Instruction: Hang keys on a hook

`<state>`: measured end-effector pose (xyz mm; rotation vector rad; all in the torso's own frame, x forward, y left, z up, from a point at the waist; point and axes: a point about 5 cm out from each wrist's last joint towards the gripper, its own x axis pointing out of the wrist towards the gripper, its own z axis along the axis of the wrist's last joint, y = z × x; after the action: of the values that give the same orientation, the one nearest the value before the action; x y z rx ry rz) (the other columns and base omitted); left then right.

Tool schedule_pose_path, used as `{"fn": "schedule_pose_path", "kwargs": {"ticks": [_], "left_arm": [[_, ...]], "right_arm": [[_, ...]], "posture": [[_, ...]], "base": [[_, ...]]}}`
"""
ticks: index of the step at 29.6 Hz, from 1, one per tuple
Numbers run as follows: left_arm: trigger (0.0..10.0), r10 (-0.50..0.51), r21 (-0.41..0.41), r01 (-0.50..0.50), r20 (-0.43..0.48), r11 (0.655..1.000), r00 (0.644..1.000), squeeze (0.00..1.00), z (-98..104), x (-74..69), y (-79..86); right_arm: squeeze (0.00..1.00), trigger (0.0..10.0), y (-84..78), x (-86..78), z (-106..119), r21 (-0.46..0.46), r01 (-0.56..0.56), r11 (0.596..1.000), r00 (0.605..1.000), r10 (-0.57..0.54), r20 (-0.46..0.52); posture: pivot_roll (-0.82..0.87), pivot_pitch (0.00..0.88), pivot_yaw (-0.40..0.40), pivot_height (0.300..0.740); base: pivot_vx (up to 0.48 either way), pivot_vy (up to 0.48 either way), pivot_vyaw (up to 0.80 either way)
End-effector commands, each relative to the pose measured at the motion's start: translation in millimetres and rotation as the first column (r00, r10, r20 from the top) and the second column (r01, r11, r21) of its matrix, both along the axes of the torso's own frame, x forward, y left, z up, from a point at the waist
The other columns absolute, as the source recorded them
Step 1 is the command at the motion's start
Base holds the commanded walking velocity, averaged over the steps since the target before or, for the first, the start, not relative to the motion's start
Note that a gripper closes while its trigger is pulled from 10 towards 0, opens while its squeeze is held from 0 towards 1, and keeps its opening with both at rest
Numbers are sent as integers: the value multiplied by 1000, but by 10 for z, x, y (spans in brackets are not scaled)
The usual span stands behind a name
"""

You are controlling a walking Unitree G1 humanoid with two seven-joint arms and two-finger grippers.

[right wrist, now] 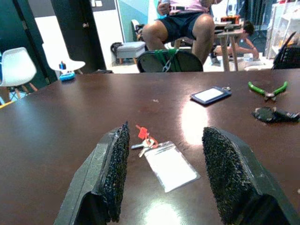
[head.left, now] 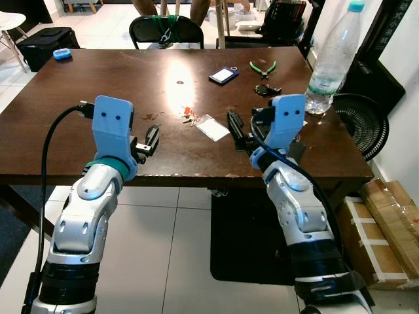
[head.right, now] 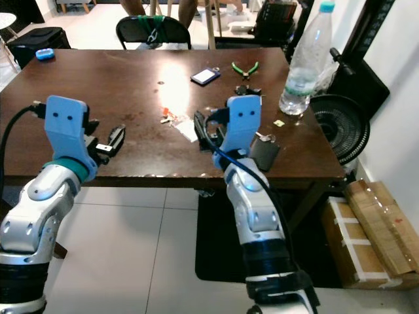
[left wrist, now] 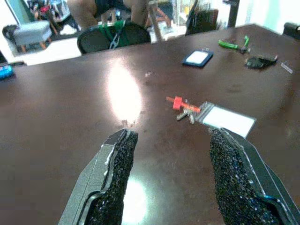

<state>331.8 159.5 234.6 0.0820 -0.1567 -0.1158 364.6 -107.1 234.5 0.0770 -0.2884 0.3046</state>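
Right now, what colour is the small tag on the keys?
Red tag on the metal keys; clearest in the right wrist view.

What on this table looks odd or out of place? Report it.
Nothing is spilled or broken. The one oddity: the task needs a hook, yet the keys lie flat mid-table beside a clear badge sleeve, with no hook visible. Left claw and right claw are open, short of them.

Both silver arms are raised in front of the robot, forearms angled up. The left gripper [head.left: 152,139] has its black fingers spread apart. The right gripper [head.left: 236,133] is likewise spread wide.
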Motion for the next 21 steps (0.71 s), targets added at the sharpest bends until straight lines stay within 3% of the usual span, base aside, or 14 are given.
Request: {"fn": "schedule_pose_path", "kwargs": {"ticks": [1,13,21], "left_arm": [[10000,6,-2,-6,5,1000,1000,0,-4,19,59],[10000,8,-6,-8,27,1000,1000,0,22,84,70],[10000,17,-14,-16,28,1000,999,0,8,54,87]], "right_arm": [[0,10000,0,14,12,-3,-1,1000,1000,1,14],[0,10000,-26,78,62,-16,0,1000,999,1,33],[0,10000,-22,48,57,-12,-1,1000,999,1,44]], "posture": [[-67,0,99,740],[-69,0,80,740],[-71,0,82,740]], "base": [[0,0,0],[0,0,0],[0,0,0]]}}
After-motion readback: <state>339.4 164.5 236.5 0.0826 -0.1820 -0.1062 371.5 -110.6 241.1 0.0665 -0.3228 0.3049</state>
